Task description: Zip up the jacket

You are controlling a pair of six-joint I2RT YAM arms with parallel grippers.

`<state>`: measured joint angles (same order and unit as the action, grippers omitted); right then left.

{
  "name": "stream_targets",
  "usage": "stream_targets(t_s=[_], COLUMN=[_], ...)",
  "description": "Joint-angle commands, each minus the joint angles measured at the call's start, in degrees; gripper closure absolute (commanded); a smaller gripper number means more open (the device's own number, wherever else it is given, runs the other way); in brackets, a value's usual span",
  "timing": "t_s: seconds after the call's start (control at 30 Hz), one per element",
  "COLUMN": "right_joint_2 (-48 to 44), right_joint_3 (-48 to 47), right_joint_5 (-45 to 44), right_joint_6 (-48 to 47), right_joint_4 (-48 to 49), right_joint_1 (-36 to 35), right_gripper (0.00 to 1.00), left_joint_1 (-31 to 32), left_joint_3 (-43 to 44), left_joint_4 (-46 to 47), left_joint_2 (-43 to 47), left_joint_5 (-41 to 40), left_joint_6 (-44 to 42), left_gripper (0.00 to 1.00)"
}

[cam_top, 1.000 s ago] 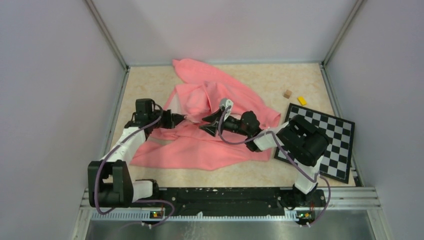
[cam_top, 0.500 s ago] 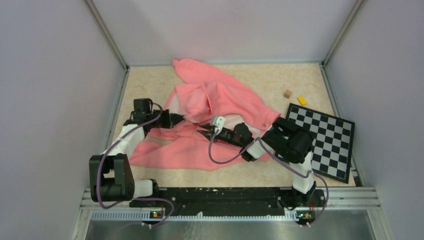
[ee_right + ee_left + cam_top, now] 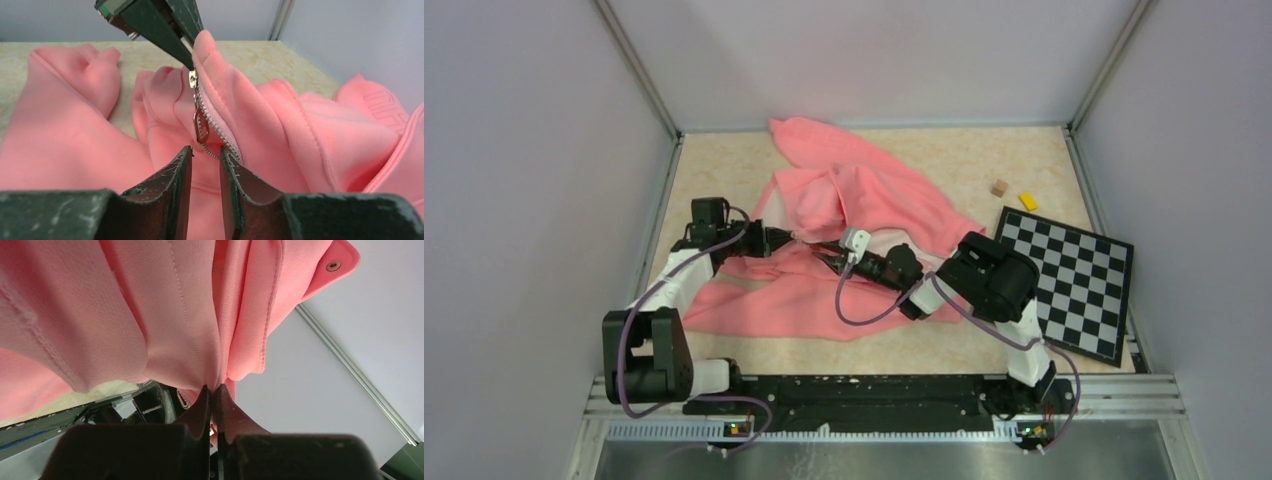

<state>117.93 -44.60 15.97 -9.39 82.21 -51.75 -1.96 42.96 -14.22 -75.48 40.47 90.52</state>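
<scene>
The left gripper (image 3: 212,396) clamped the jacket (image 3: 165,315) hem; the right gripper (image 3: 206,154) — jaws slightly apart (empty) — faced the pull (image 3: 201,125) just beyond its tips: better centre it before closing.

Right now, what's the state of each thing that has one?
jacket: crumpled on the table, one zipper edge held up.
left end effector: shut on the jacket's edge.
right end effector: narrowly open, holding nothing.
zipper pull: hanging free just ahead of the right end effector, not gripped.
zipper: teeth exposed; how far closed cannot be told.
</scene>
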Motion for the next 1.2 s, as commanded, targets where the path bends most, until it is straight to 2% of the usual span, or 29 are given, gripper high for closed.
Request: stream_targets(t_s=[0.0, 0.13, 0.43, 0.63, 0.73, 0.8, 0.9, 1.0, 1.1, 1.17], right_joint_2=[0.6, 0.8, 2.4, 2.3, 1.1, -1.1, -7.4, -12.9, -13.0, -11.8], right_joint_3=[-1.8, -2.2, -4.8, -4.9, -3.9, -1.8, 1.2, -1.6, -6.7, -10.0], right_joint_5=[-0.5, 0.8, 2.6, 1.6, 0.3, -2.0, -2.6, -0.2, -0.3, 0.7], right_joint_6=[0.2, 0.8, 2.4, 2.5, 2.9, 4.0, 7.8, 13.0, 18.8, 20.3], right_joint_4=[6.6, 7.4, 7.1, 6.8, 5.6, 3.1, -7.1, -26.6, -44.2, -52.0], right_joint_1=[-0.7, -0.7, -0.7, -0.7, -0.7, -0.7, -0.7, -0.6, -0.7, -0.6], right_gripper=[0.74, 0.71, 0.74, 0.85, 1.00, 1.00, 1.00, 1.00, 1.00, 1.00], left_joint_1=[-0.1, -0.1, -0.1, -0.1, -0.2, -0.1, -0.2, -0.3, -0.5, -0.9], left_joint_3=[-0.3, -0.4, -0.8, -0.7, -0.7, -0.4, 0.3, 2.0, 4.9, 6.7], left_joint_4=[0.6, 0.7, 0.6, 0.8, 1.0, 0.8, 0.7, -0.5, -4.1, -6.6], left_joint_2=[1.8, 2.0, 2.8, 2.6, 2.6, 2.4, 2.1, 1.4, 0.0, -1.0], left_joint_5=[1.2, 0.9, 0.9, 0.8, 0.6, 0.1, -0.6, -1.7, -2.3, -3.0], left_joint_6=[0.3, 0.3, 0.5, 0.5, 0.5, 0.0, -0.8, -2.6, -5.9, -8.0], left_gripper=[1.00, 1.00, 1.00, 1.00, 1.00, 1.00, 1.00, 1.00, 1.00, 1.00])
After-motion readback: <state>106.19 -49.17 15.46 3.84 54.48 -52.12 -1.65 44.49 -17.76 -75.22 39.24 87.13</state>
